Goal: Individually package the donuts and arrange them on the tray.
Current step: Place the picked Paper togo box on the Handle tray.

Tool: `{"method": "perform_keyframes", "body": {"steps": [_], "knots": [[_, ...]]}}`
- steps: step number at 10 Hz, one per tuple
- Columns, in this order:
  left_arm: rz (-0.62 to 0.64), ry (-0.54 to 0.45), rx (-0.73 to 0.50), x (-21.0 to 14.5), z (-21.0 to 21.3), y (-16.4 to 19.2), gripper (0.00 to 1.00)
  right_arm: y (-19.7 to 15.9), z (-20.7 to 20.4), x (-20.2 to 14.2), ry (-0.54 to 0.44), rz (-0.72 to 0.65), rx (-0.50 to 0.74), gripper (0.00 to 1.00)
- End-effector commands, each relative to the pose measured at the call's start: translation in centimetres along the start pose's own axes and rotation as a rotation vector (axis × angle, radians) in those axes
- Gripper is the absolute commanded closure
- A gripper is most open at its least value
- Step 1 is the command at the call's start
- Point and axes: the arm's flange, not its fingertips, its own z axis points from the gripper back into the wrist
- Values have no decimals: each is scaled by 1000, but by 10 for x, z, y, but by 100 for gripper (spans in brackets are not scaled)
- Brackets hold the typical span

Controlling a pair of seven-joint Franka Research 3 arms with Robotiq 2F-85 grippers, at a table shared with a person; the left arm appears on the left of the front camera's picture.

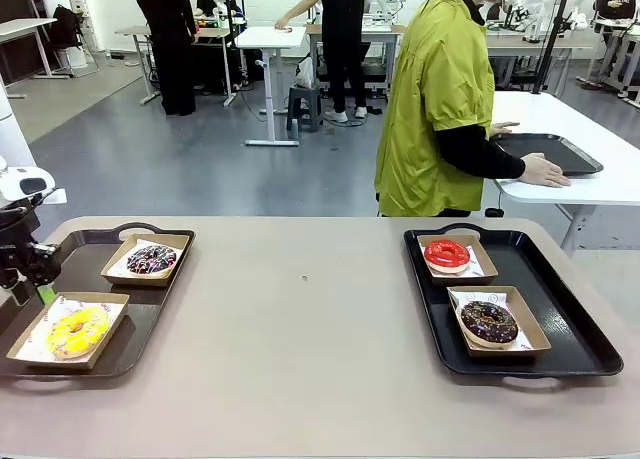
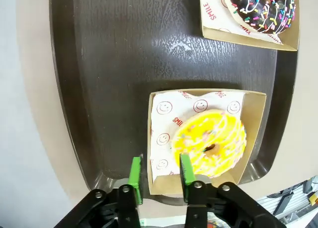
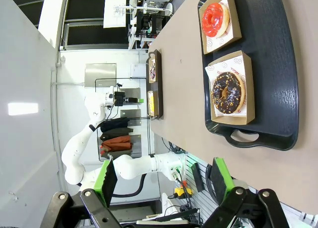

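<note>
At the far left of the front view we see our left gripper (image 1: 40, 291), black with green pads, hanging over the near-left corner of a dark rectangular plastic tray (image 1: 150, 314). In the left wrist view its fingers stand partly apart, holding nothing, with one green pad (image 2: 186, 169) over the edge of the shallow paper-lined cardboard box (image 2: 253, 138) that carries the yellow sprinkled ring donut (image 2: 209, 142). Higher on that tray, at the upper right of the wrist frame, a second such box holds the chocolate donut with coloured sprinkles (image 2: 261, 9). Moving right across the bare beige table (image 1: 300, 339), we reach a second black tray (image 1: 570, 319) with the glossy red donut (image 1: 447, 254) in its far box and the dark chocolate-glazed donut (image 1: 489, 322) in the near one. Beyond it a person in a lime-green jacket (image 1: 435, 99) rests a hand (image 1: 543, 170) on a white side table. In the right wrist view our right gripper (image 3: 161, 181) has its fingers spread wide and empty, well apart from that tray.
</note>
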Motion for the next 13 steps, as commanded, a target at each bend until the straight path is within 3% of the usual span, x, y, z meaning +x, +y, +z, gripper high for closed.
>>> {"method": "perform_keyframes", "body": {"steps": [1, 7, 8, 9, 13], "knots": [[-14, 4, -40, 2, 6, 1, 58, 0, 0, -1, -1, 1, 13, 0], [-24, 7, -97, -1, 21, 7, 0, 0, 0, -1, -1, 1, 13, 0], [-49, -9, -145, -2, 30, 11, 0, 0, 0, -1, -1, 1, 13, 0], [-97, 18, -300, -5, 50, 22, 0, 0, 0, -1, -1, 1, 13, 0], [-142, -101, -892, -22, 127, 129, 0, 0, 0, -1, -1, 1, 13, 0]]}}
